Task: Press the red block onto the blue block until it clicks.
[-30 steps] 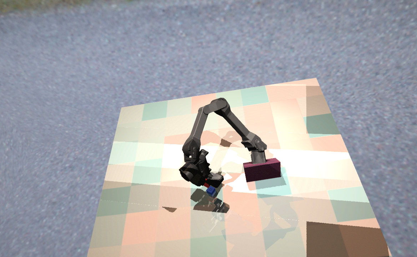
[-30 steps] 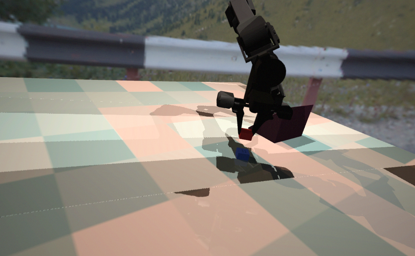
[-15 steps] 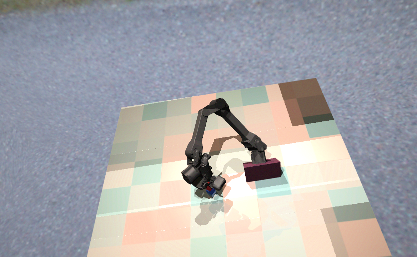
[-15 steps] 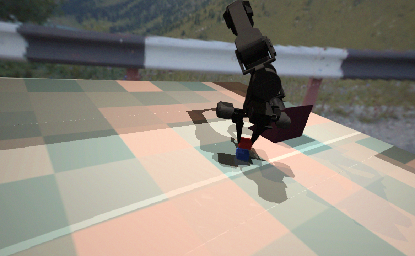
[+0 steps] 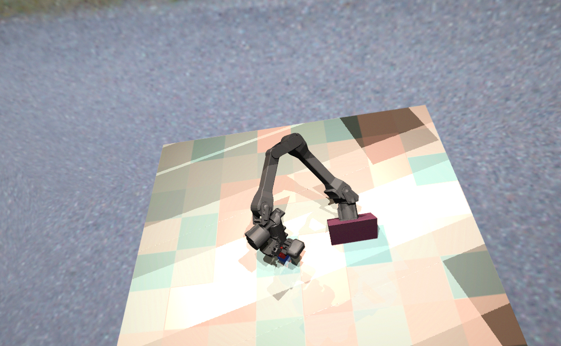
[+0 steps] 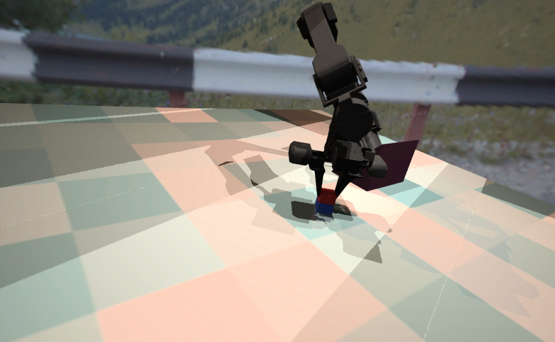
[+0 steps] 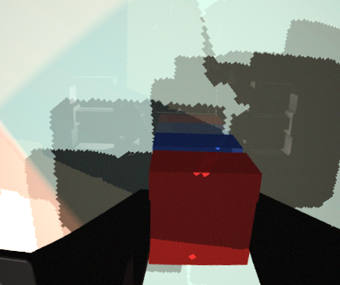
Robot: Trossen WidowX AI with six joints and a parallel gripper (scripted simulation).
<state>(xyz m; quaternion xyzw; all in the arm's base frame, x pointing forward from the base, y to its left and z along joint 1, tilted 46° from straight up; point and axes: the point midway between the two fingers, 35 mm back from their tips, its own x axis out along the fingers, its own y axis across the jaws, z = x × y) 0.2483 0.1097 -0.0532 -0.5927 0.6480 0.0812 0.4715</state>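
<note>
My gripper [image 6: 327,194] [image 7: 198,204] is shut on the red block [image 5: 282,254] [image 6: 327,197] [image 7: 203,206], with one finger on each side of it. The red block is directly above the blue block [image 5: 283,259] [image 6: 324,208] [image 7: 195,142], and the two look touching or nearly so. The blue block rests on the tiled table top. In the wrist view only a strip of the blue block shows past the red block's far edge. Whether the studs are fully seated cannot be told.
The arm's dark red base block [image 5: 353,230] [image 6: 392,166] stands to the right of the gripper. The tiled table [image 5: 213,309] [image 6: 164,263] carries patches of shadow and bright light. Its far edge shows in the top and exterior views.
</note>
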